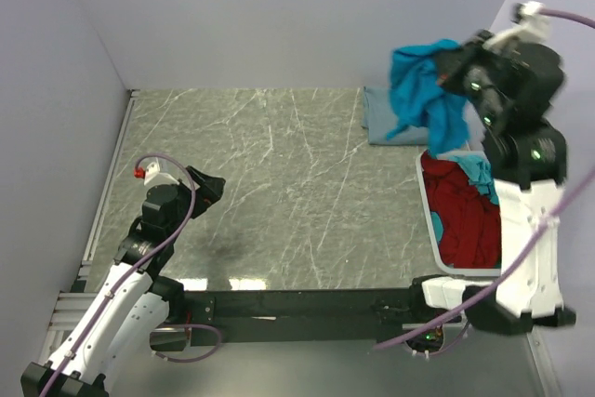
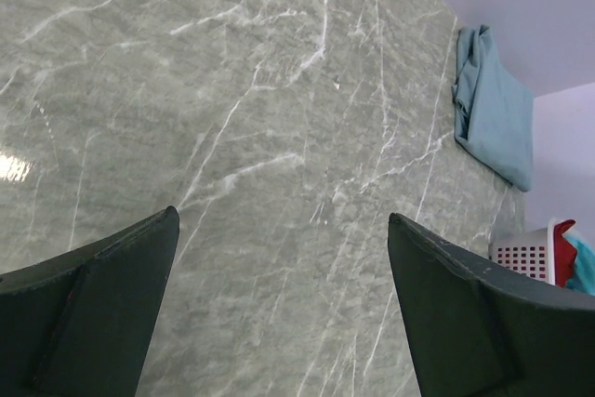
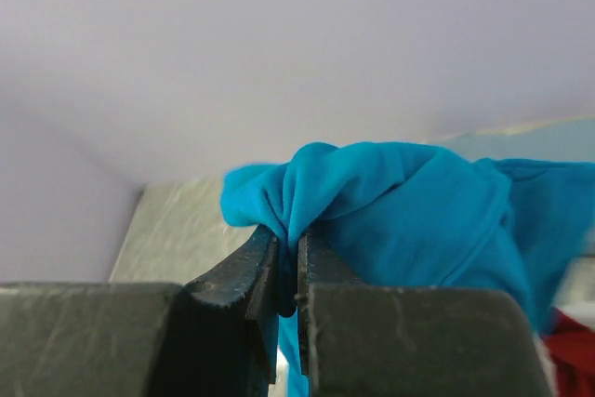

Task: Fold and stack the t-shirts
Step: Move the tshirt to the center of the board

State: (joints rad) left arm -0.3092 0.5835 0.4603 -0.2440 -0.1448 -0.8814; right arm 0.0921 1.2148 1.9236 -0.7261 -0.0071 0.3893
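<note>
Right gripper [image 1: 454,70]: seen from overhead, it is raised at the far right of the table [image 1: 279,183], jaws pinched on a bunch of the teal-blue t-shirt [image 1: 423,90]. The shirt hangs crumpled from the grip, its lower folds above the far end of the white bin [image 1: 429,211]. The bin sits on the right side of the table and holds a dark red t-shirt [image 1: 465,220], with a light turquoise t-shirt [image 1: 480,172] on top at the far end. A grey-blue t-shirt [image 1: 383,118] lies folded flat on the table at the far edge, partly hidden by the hanging shirt. The left gripper [image 1: 209,188] stands low over the near left of the table, well apart from all garments.

Left wrist view: the left gripper's jaws stand wide apart with nothing between them, only bare marbled surface below. The grey-blue t-shirt is at the far right, folded. A corner of the white bin shows at the right edge, red and turquoise cloth at its rim.

Right wrist view: the two jaws are almost together, clamped on a fold of the teal-blue t-shirt, which bulges above and to the right of the fingertips. A strip of cloth hangs down between the jaws. A patch of dark red shows at the lower right corner.
</note>
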